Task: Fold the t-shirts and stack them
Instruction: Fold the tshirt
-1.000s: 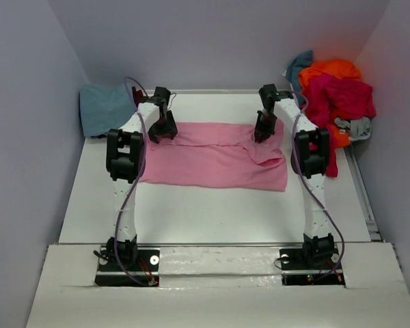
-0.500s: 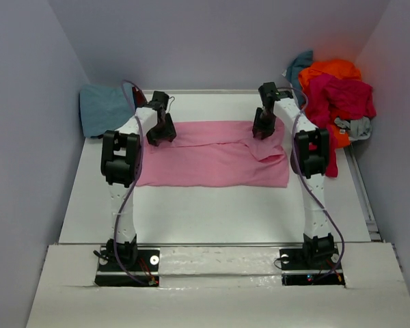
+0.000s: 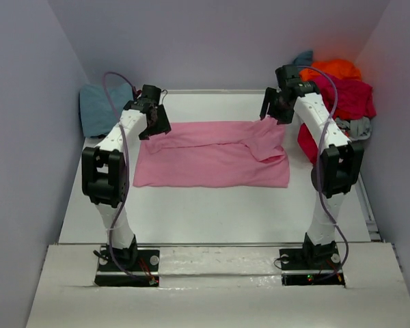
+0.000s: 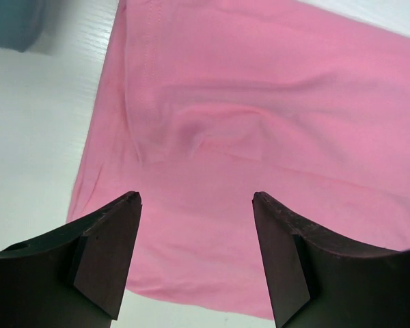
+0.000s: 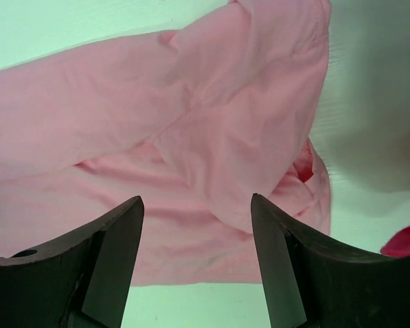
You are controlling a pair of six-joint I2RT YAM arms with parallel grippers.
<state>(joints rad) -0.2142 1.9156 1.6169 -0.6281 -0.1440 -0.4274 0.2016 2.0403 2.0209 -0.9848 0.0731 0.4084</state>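
The pink t-shirt (image 3: 212, 154) is laid flat on the worktop (image 3: 212, 212), rumpled at its right end. The left end effector (image 3: 152, 128) and the right end effector (image 3: 270, 113) are held open, empty, above its far edge. The cloth is judged soft and limp, so it is best pinched at the corners.

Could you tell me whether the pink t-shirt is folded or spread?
Folded over: the pink t-shirt lies doubled, overlapping layers visible, its right end rumpled.
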